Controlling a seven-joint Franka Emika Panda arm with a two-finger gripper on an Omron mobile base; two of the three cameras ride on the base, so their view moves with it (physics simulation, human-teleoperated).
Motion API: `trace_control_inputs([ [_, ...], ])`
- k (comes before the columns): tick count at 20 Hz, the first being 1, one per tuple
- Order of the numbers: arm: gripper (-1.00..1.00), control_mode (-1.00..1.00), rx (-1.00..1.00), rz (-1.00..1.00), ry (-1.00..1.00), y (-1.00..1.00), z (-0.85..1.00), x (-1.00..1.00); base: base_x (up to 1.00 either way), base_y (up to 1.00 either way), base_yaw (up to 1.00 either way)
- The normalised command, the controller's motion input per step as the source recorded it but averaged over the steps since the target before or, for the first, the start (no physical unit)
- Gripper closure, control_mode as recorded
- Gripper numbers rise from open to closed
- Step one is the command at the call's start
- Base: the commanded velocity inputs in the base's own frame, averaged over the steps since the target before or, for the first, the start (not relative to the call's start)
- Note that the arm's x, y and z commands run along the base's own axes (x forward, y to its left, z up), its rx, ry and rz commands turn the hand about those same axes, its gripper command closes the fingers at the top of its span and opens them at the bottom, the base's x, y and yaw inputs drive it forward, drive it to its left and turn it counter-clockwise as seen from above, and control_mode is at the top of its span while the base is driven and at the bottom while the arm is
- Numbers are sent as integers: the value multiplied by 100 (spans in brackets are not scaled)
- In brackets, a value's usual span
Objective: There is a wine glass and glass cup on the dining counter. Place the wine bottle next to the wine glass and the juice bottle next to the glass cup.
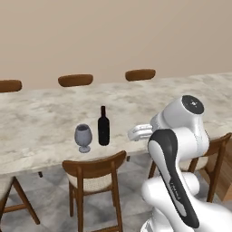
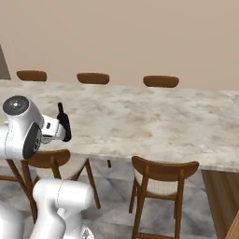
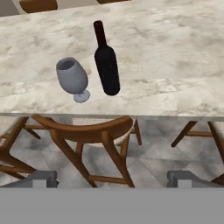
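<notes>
On the dining counter (image 1: 41,120) the dark wine bottle (image 1: 103,127) stands upright just right of the grey wine glass (image 1: 83,137), near the front edge. In the hand view the wine bottle (image 3: 106,63) and wine glass (image 3: 72,78) stand side by side, a small gap apart. My gripper (image 1: 132,133) hangs in front of the counter's near edge, right of the bottle, open with nothing between its fingertips (image 3: 43,178). In the right base view the wine bottle (image 2: 64,122) shows partly behind my hand. The juice bottle and the glass cup are out of view.
A wooden chair (image 1: 95,171) stands right under the bottle and glass, and another chair (image 1: 214,152) is to the right. Three stool backs (image 1: 75,80) line the counter's far side. The stone top (image 2: 158,119) stretches far to the right.
</notes>
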Motion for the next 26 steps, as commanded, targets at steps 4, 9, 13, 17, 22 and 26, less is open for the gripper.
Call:
trace_control_inputs([
  [4,-100,100,0,0,0,0,0,0,-54,3,0],
  [9,-100,100,0,0,0,0,0,0,-61,-1,-1],
  [13,-100,100,0,0,0,0,0,0,-69,0,0],
  [17,-100,100,0,0,0,0,0,0,-65,8,8],
  [22,-100,100,0,0,0,0,0,0,-30,81,2],
  [26,-100,100,0,0,0,0,0,0,-4,92,0],
])
